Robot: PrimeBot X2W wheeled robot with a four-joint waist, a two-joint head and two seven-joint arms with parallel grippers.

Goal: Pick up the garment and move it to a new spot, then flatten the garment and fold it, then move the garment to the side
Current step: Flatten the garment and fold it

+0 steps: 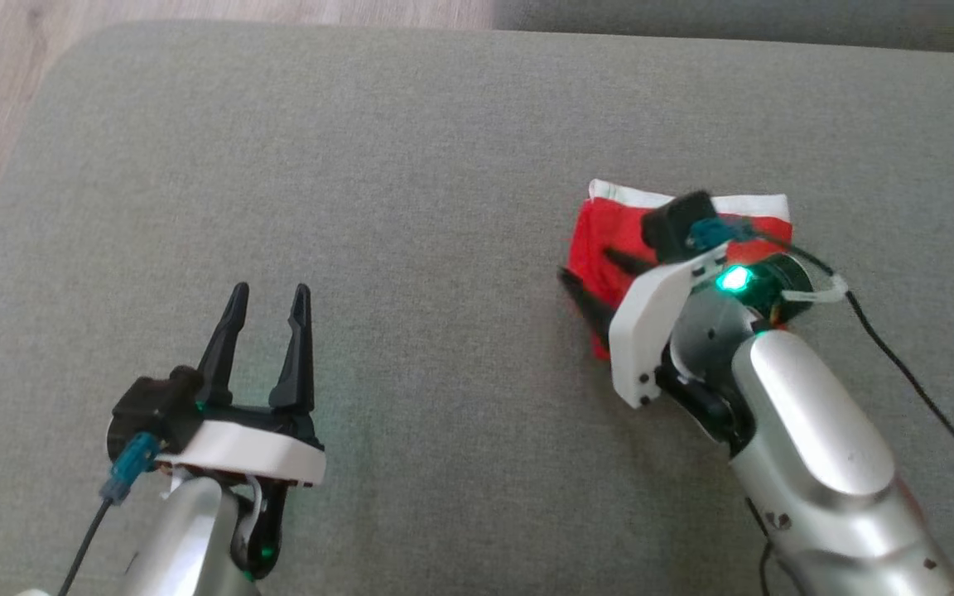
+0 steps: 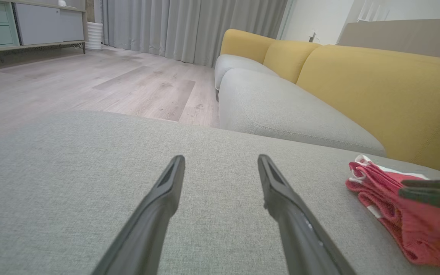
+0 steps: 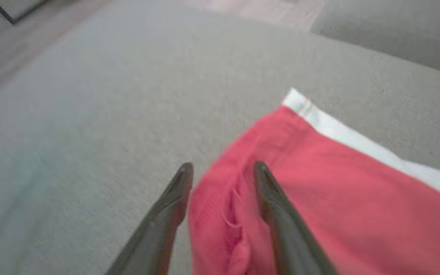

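The garment is red with a white band and lies folded on the right part of the grey cushion. My right gripper is low over the garment's left edge, open, its fingers spread. In the right wrist view the right gripper straddles a fold at the edge of the garment, one finger over the cushion and one over the red cloth. My left gripper stands open over bare cushion at the lower left, far from the garment. The left wrist view shows the left gripper open, with the garment to its right.
The cushion's far edge meets a wooden floor at the upper left. A grey sofa with yellow backrests stands beyond the cushion. A black cable hangs from my right wrist.
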